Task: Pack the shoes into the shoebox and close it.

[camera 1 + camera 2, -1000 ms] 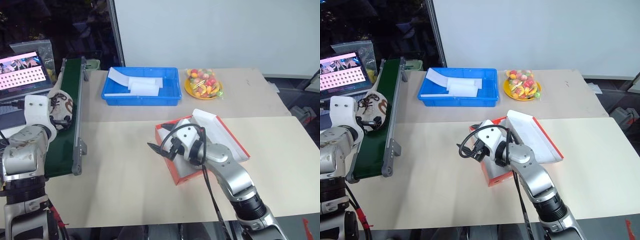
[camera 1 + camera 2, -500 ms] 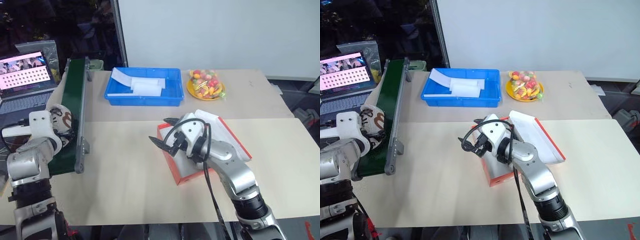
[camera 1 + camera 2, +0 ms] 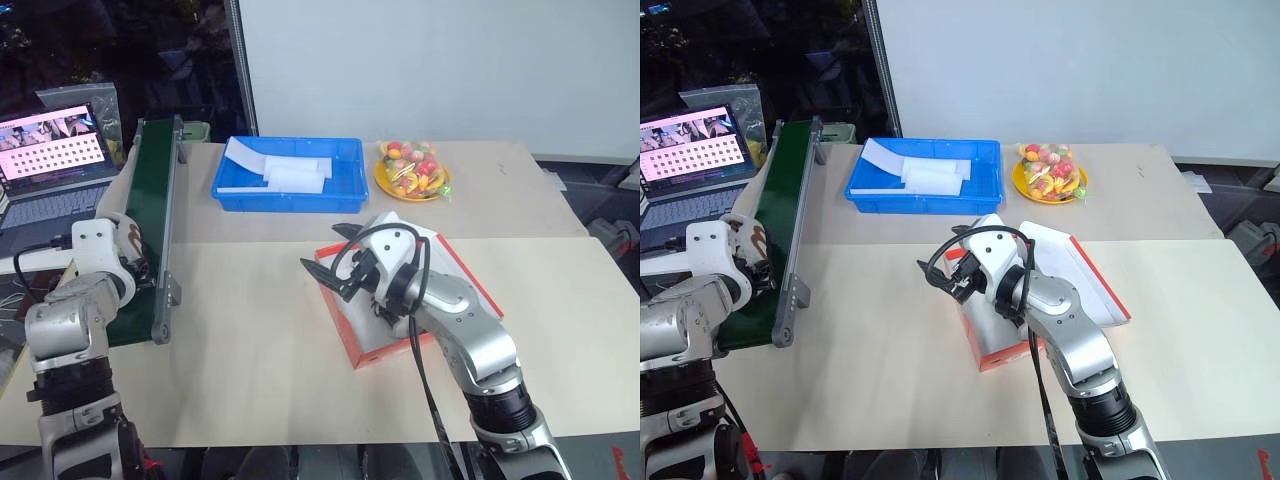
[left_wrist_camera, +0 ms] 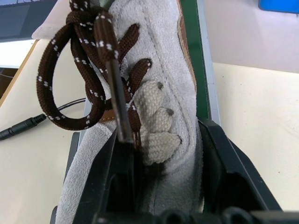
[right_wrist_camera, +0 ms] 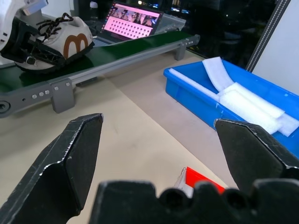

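On conveyor belt (image 3: 140, 240), left gripper (image 4: 159, 154) clamped on shoe (image 4: 154, 84); shoebox (image 3: 360, 335) well right, under spread right gripper (image 3: 335, 272).

We see a beige table (image 3: 250, 360) carrying a green conveyor belt (image 3: 150, 220), a blue tray (image 3: 290, 190), a yellow plate of sweets (image 3: 410, 170) and the open red-orange shoebox (image 3: 345, 335).
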### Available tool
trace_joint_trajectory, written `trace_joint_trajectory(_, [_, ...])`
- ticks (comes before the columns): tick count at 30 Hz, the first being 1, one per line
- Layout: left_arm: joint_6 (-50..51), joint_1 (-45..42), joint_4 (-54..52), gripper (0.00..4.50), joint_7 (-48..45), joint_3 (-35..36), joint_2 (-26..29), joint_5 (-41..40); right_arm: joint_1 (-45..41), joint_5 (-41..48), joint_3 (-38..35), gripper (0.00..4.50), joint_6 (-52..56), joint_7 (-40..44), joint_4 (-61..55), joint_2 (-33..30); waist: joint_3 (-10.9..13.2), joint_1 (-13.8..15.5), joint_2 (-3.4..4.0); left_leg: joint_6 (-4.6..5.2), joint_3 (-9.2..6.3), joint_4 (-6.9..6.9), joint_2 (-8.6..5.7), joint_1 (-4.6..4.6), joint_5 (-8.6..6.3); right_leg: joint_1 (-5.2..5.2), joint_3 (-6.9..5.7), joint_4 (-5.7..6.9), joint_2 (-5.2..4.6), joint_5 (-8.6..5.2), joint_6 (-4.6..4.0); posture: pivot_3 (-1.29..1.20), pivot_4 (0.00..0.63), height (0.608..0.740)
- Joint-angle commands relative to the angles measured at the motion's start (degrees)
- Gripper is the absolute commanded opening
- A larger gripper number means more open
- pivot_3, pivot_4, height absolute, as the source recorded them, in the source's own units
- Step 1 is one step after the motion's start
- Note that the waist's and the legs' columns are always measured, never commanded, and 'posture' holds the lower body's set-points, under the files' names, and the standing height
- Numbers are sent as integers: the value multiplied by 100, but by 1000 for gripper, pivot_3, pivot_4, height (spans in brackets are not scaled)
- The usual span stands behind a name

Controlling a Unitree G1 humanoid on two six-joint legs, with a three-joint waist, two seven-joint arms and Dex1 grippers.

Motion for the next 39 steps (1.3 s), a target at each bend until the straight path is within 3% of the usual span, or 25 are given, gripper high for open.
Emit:
trace_joint_trajectory(1, [-881, -146, -407, 1481, 141, -479, 168, 397, -174, 150, -223, 4500, 78, -102, -167, 76, 1, 5, -2, -1, -1, 0, 1, -3, 0, -2, -2, -1, 1, 1, -2, 0, 150, 724])
trace_joint_trajectory(7, [-1688, -677, -1599, 1481, 246, -1744, 238, 1094, -421, 412, -567, 4500, 391, -335, 172, 332, 10, -18, -25, -1, -7, 5, -1, -56, 0, -35, -11, -13, 0, 7, -2, 0, 150, 724])
trace_joint_trajectory(9, [-1718, -778, -1951, 1481, -48, -2087, -65, 826, -645, 927, -1027, 4500, 1013, -591, 349, 727, 9, -41, -23, 1, -6, 5, 0, -57, 0, -34, -11, -9, 0, 8, -1, 0, 150, 724])
trace_joint_trajectory(13, [-887, -622, -2681, 1481, -722, -2001, -1375, -866, -1354, 2761, -2685, 4500, 2720, -1414, 1066, 1766, 7, -112, -18, 11, -4, 0, 2, -55, -6, -32, -11, -7, 1, 9, 0, 0, 150, 724])
trace_joint_trajectory(15, [-690, -458, -2875, 1481, -864, -2003, -1621, -1200, -1715, 3575, -3577, 4500, 3219, -1933, 1547, 2095, 8, -222, -17, 14, -4, -1, 5, -56, -8, -33, -13, -8, 3, 9, 0, 0, 150, 724])
trace_joint_trajectory(17, [-444, -388, -2941, 1481, -902, -2003, -1687, -1412, -1857, 3809, -3894, 4500, 3491, -2177, 1812, 2040, 9, -261, -15, 14, -5, -7, 4, -56, -8, -40, -15, -3, 4, 9, 0, 0, 150, 724])
trace_joint_trajectory(22, [-455, -274, -2898, 1481, -983, -2127, -1489, -1475, -1909, 4093, -4002, 4500, 3808, -2450, 1981, 1839, 8, -369, 1, 12, 9, -8, 6, -53, -7, -42, -4, -3, 6, 9, 1, 0, 150, 724])
trace_joint_trajectory(28, [-508, -325, -2835, 1481, -1055, -2237, -1393, -1524, -1952, 4377, -4050, 4500, 3861, -2850, 2035, 2021, 8, -348, 2, 10, 14, 0, 9, -49, -5, -39, 9, 4, 13, 9, 1, 0, 150, 724])
trace_joint_trajectory(39, [244, -392, -2477, 1481, -1232, -1972, -1762, -2397, -2412, 5508, -4087, 4500, 3445, -3395, 2152, 2368, 8, -358, 3, 10, 13, 2, 9, -50, -5, -39, 7, 3, 14, 9, 1, 0, 150, 724])
